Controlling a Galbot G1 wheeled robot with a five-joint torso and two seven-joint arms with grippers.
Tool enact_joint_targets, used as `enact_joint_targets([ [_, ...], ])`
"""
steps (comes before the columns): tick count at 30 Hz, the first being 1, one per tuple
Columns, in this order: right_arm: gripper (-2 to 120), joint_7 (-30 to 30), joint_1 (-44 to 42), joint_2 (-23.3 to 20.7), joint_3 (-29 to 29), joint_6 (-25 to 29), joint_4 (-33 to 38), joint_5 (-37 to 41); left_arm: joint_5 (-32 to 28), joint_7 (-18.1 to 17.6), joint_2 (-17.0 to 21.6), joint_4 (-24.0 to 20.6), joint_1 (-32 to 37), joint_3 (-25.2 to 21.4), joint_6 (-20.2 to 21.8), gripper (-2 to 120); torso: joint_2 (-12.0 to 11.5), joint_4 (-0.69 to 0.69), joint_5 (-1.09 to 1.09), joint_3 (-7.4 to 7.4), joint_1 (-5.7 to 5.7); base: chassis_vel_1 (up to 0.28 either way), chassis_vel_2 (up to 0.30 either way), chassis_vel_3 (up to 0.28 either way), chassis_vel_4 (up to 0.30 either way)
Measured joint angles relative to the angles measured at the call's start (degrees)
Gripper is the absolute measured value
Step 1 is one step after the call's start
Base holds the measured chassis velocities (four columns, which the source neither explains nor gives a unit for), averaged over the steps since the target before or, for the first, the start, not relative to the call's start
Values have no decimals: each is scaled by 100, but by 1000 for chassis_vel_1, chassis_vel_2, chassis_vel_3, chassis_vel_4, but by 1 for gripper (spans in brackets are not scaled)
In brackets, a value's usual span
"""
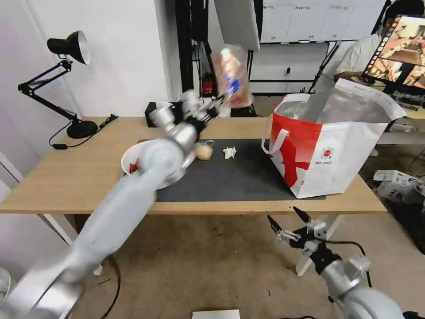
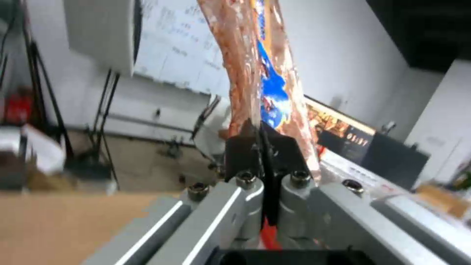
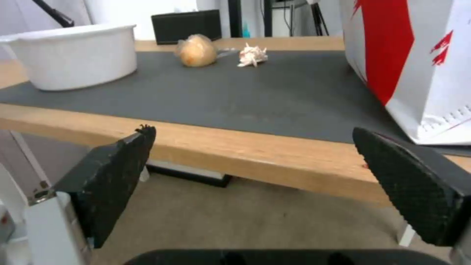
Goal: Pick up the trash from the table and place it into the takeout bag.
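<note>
Two grippers: left gripper [image 1: 215, 104], fingers pinching plastic package [image 1: 232, 77] w/ blue label (unreadable), raised above bench [image 1: 79, 173]; right gripper [image 1: 288, 225] below bench edge, fingers spread. Bag [image 1: 330, 153]: small round logo, text illegible.

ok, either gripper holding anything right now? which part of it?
Left gripper is shut on the lower edge of the clear plastic package, lifted above the table. Right gripper is open, holding nothing, below the table's front edge.

Bag mouth [image 1: 336, 104] apparently unobstructed above.
</note>
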Motion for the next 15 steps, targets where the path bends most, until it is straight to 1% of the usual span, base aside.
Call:
enact_joint_targets([
  [1, 100, 0, -39, 51, 14, 5, 39, -39, 239, 10, -232, 253, -203, 190, -28, 0, 0, 0, -2, 0, 1, 0, 0, 0, 0],
  [2, 100, 0, -39, 51, 14, 5, 39, -39, 239, 10, -232, 253, -203, 190, -28, 0, 0, 0, -2, 0, 1, 0, 0, 0, 0],
  [4, 100, 0, -64, 98, 24, 10, 75, -80, 619, 67, -547, 648, -494, 459, -43, 0, 0, -1, -1, 0, 0, 0, 0, 0, 0],
  [5, 100, 1, -67, 112, 24, 15, 81, -90, 793, 124, -634, 781, -576, 559, -48, 0, 0, -1, -1, 0, 0, 0, 0, 0, 0],
  [6, 100, 2, -76, 144, 25, 25, 92, -106, 1235, 321, -781, 1054, -743, 796, -67, 0, 0, -2, 0, 0, 1, 0, 0, 0, 0],
  [7, 100, 2, -76, 144, 25, 25, 92, -106, 1235, 321, -781, 1054, -743, 796, -67, 0, 0, -2, 0, 0, 1, 0, 0, 0, 0],
  [9, 100, 9, -75, 155, 44, 29, 107, -109, 1749, 645, -890, 1293, -869, 1089, -79, 0, 0, -1, -1, 0, 0, 0, 0, 0, 0],
  [10, 100, 17, -71, 158, 52, 29, 107, -109, 1899, 791, -905, 1356, -889, 1178, -79, 0, 0, 0, -1, 0, 1, 0, 0, 0, 0],
  [12, 100, 19, -69, 159, 53, 29, 107, -109, 1925, 815, -907, 1366, -891, 1194, -79, 0, 0, 0, -1, 0, 0, 0, 0, 0, 0],
  [14, 100, 34, -50, 168, 55, 30, 88, -108, 2099, 1069, -911, 1450, -895, 1316, -79, 0, 0, 1, -2, 0, 1, 0, 0, 0, 0],
  [15, 100, 34, -50, 168, 55, 30, 88, -108, 2099, 1069, -911, 1450, -895, 1316, -79, 0, 0, 1, -2, 0, 1, 0, 0, 0, 0],
])
